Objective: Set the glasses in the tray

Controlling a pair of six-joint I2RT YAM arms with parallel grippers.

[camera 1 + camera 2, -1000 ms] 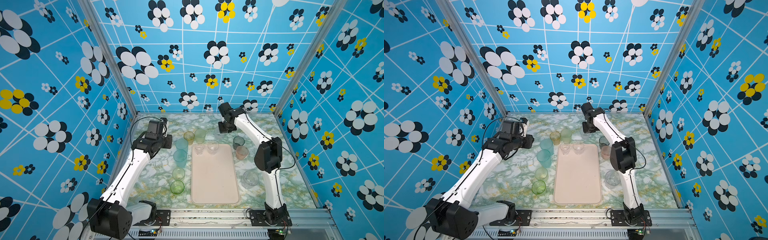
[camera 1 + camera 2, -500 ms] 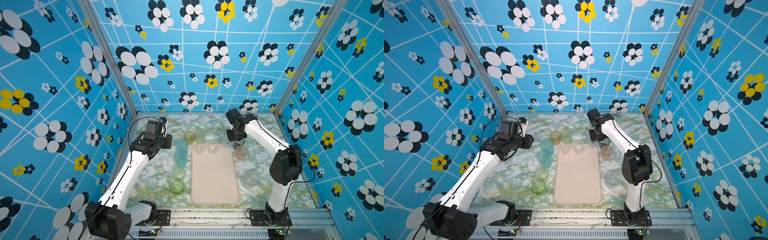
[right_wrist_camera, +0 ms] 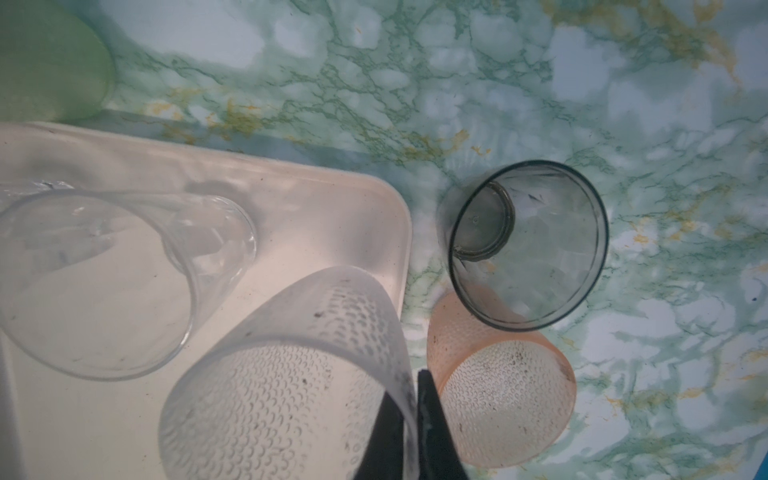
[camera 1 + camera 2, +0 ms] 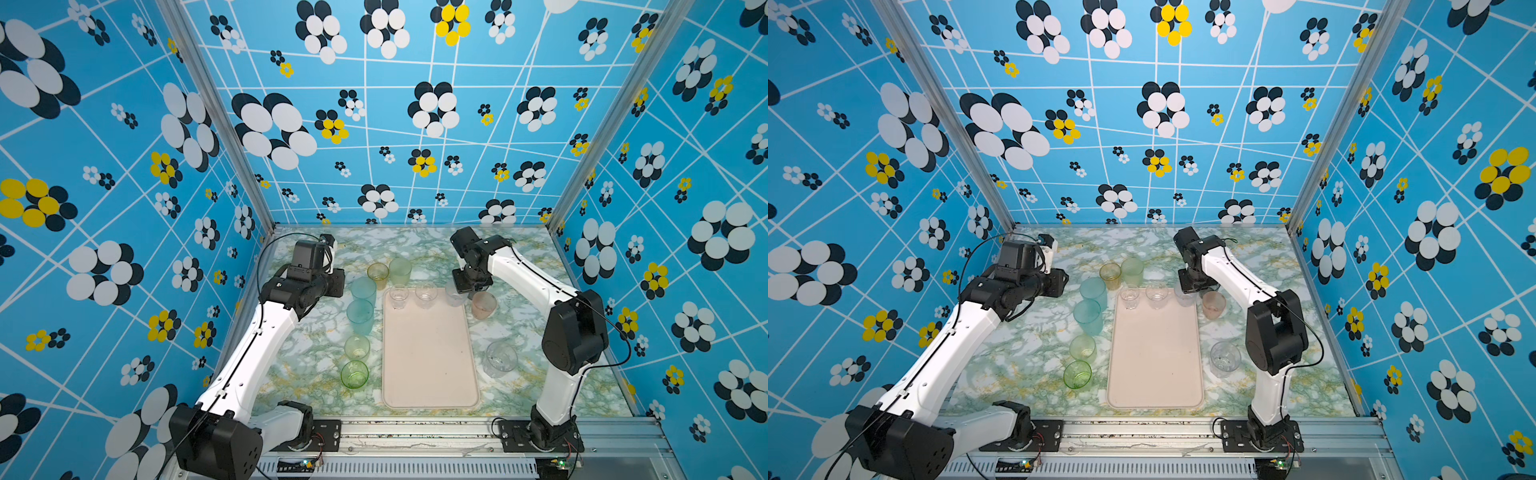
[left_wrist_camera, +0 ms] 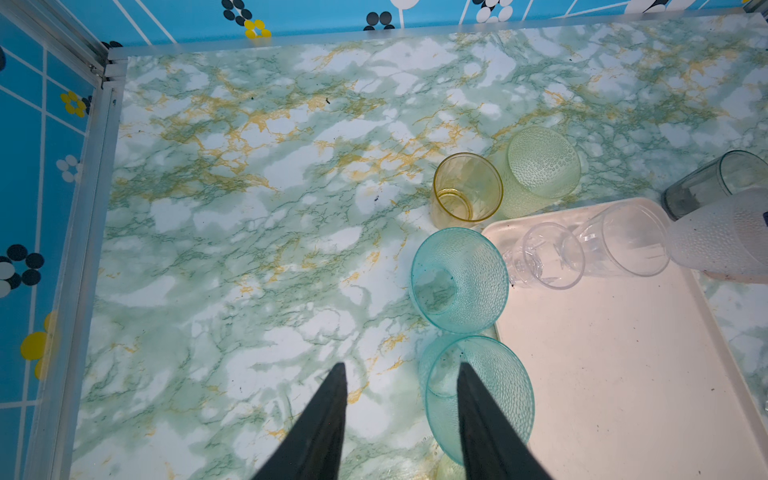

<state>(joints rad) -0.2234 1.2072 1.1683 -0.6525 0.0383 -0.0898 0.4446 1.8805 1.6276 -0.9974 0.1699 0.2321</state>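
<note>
– jaws on the right gripper [image 3: 411, 397], how do they stand?
– pinched shut on the wall of a frosted tumbler [image 3: 286, 374], one finger inside the mouth and one outside. the left gripper [image 5: 401, 368] has its jaws partly apart, with nothing between them.
– where is that tumbler against the tray [image 4: 430, 374]?
– over the tray's far corner on the right arm's side. i cannot tell whether its base touches.
– what is in the tray?
– two clear glasses [image 4: 399, 296], side by side at the far end, just beside the held one.
– what crowds the right gripper?
– a pink tumbler [image 4: 483, 304] on the table [image 4: 307, 365], just outside the rim and next to the held one. a grey tumbler [image 3: 528, 245] stands close against the pink one.
– and by the left arm?
– two teal tumblers [image 5: 459, 280] stand along the tray's edge. one left finger shows in front of the nearer mouth, contact unclear. an amber tumbler [image 5: 467, 191] and a pale green tumbler [image 5: 542, 162] stand together past the far corner. nearer the robot are a yellow-green tumbler [image 4: 356, 347] and a green tumbler [image 4: 354, 374]. a squat clear glass [image 4: 500, 358] stands alone on the right arm's side.
– what does one view give that another misses?
– in both top views the right gripper covers the grey tumbler, while both wrist views show it. only the right wrist view shows the pinch on the wall.
</note>
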